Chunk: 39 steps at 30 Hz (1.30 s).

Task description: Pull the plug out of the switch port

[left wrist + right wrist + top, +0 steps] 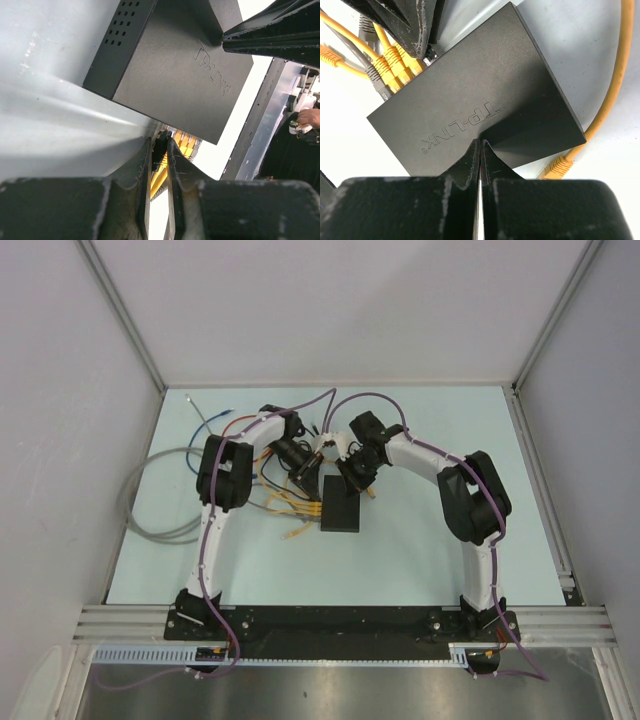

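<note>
arm bases [195, 615]: bolted at the near edge of the tabletop [420, 560], one on the left and one on the right, with both arms bent inward toward the middle
switch [340, 510]: flat black tp-link box lying on the middle of the tabletop between the two arms, with its socket edge turned toward the left arm's side
right gripper [480, 142]: over the switch, fingers [495, 167] clenched together with nothing between them, tips resting on the switch's top face just by the embossed logo
left gripper [160, 146]: at the switch's socket edge, fingers [143, 175] drawn close on a black plug [158, 175], which fills the narrow gap between them
black plug: at the socket edge; the fingers hide whether it sits in its port
neighbouring plugs [395, 62]: several yellow ones and one grey plug [376, 82], side by side in the sockets
yellow cables [290, 505]: fan out from the socket edge over the tabletop toward the left arm
loose yellow cable [615, 85]: curves past the switch's opposite side, its plug end lying free on the tabletop just beside a corner of the switch
grey cable [160, 525]: loops at the tabletop's left edge, well apart from the switch
blue wire [205, 422]: on the far left of the tabletop, beyond the left arm
</note>
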{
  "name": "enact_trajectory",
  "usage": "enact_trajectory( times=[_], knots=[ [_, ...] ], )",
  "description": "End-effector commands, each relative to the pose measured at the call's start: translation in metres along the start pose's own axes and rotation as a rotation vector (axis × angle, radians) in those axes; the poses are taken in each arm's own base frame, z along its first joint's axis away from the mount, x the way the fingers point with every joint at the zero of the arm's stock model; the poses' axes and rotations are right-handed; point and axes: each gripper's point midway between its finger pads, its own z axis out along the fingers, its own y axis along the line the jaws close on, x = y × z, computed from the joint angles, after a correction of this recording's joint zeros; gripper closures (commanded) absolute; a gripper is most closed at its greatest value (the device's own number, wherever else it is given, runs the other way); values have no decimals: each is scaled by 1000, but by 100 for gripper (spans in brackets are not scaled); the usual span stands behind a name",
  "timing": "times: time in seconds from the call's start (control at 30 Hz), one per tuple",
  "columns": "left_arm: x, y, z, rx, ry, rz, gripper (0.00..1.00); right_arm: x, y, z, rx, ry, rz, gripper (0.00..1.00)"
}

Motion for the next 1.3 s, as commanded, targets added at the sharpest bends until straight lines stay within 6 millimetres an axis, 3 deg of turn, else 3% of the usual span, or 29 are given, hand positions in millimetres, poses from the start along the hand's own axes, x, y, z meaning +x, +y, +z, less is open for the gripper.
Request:
enact_trajectory(
  times=[0.0, 0.2, 0.3, 0.37, 0.83, 1.1, 1.27],
  knots=[
    [22, 42, 4, -118, 100, 20, 86, 67, -15, 26, 66, 223, 26, 100],
    [6, 22, 7, -16, 28, -12, 89, 66, -14, 25, 68, 222, 25, 100],
    [3, 14, 8, 26, 13, -22, 76, 66, -14, 25, 68, 222, 20, 100],
    [6, 15, 10, 35, 19, -30, 71, 66, -13, 25, 68, 223, 19, 100],
    [15, 4, 12, 118, 34, 1, 63, 66, -12, 25, 75, 227, 7, 100],
    [9, 15, 14, 58, 26, -64, 68, 65, -11, 25, 80, 227, 0, 100],
    [12, 13, 17, 58, 36, -81, 64, 63, -9, 27, 80, 224, -9, 100]
  ],
)
